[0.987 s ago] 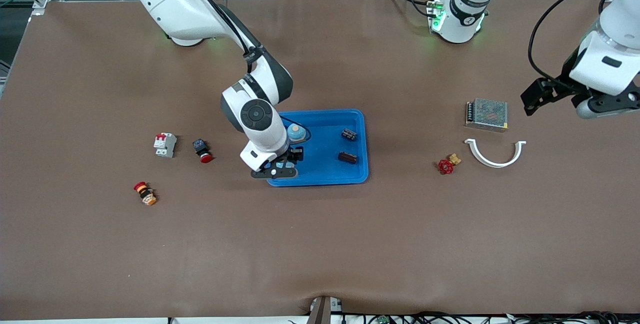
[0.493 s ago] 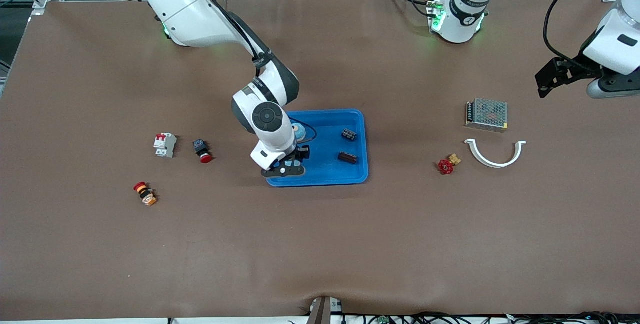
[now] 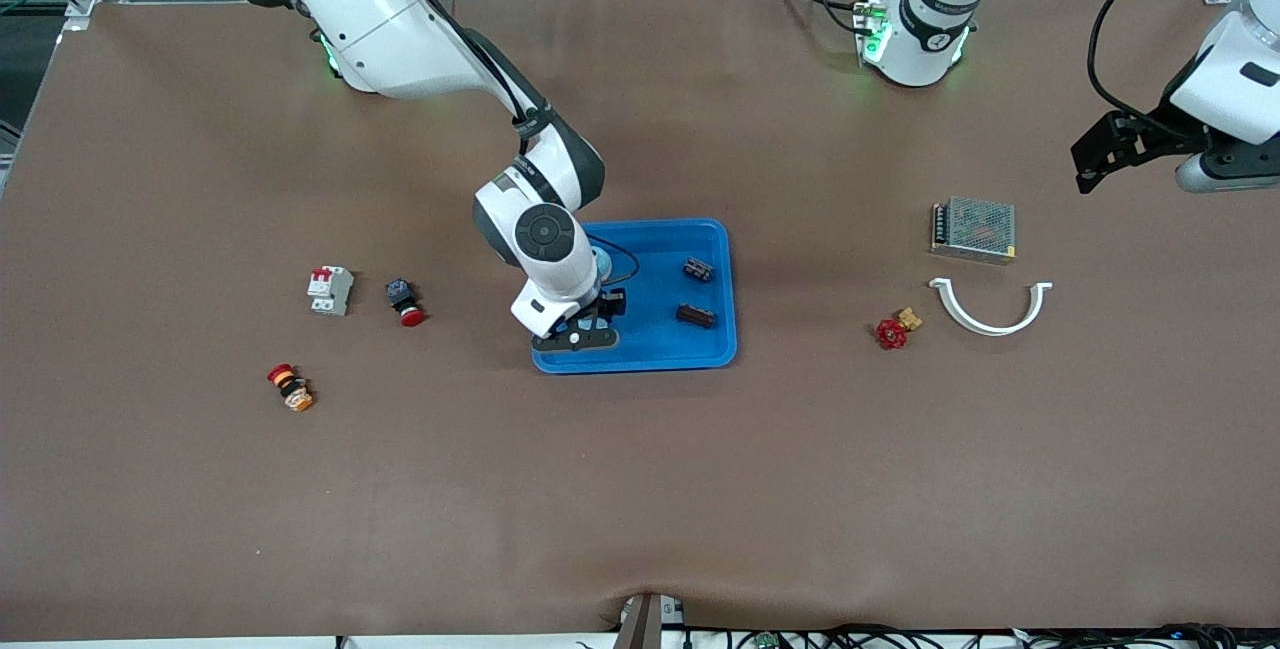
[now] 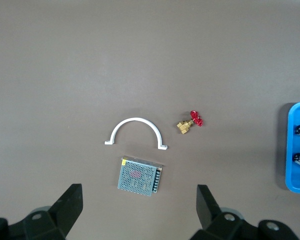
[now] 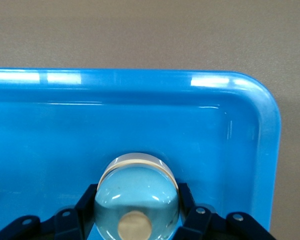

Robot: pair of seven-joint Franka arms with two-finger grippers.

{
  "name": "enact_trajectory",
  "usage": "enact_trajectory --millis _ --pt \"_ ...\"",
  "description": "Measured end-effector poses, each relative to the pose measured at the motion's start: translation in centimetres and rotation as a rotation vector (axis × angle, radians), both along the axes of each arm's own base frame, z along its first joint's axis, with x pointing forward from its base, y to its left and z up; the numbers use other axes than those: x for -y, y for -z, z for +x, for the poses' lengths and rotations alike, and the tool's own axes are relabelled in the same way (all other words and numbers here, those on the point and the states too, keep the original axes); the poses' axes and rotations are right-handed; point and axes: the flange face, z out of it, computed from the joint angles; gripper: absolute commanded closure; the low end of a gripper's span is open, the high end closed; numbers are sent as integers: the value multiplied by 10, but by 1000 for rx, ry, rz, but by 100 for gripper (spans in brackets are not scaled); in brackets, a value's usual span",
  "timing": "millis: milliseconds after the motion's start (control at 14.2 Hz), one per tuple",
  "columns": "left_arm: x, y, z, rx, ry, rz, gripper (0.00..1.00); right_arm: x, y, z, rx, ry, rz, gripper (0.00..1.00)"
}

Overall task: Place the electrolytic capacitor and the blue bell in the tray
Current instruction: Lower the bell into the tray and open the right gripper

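Capacitors lie flat in tray. Right gripper over tray corner, clamped on blue bell, dome toward wrist. Left gripper spread wide, idle above power supply.

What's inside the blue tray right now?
In the tray lie two small dark parts. The right end effector holds the blue bell over it. The arm hides the tray floor underneath.
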Motion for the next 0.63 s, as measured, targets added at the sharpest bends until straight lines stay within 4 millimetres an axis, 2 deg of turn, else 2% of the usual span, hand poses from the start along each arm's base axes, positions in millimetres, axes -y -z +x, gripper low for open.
enact_trajectory --millis 70,141,211,634 --pt "0 0 2 1 1 -1 0 0 0 0 0 0 0 36" --pt "1 0 3 1 2 -2 0 0 1 0 2 0 2 11" --pt "1 0 3 -1 2 -3 0 0 1 -1 3 0 3 0" --pt "3 3 2 -24 0 -26 0 2 2 0 3 2 0 0"
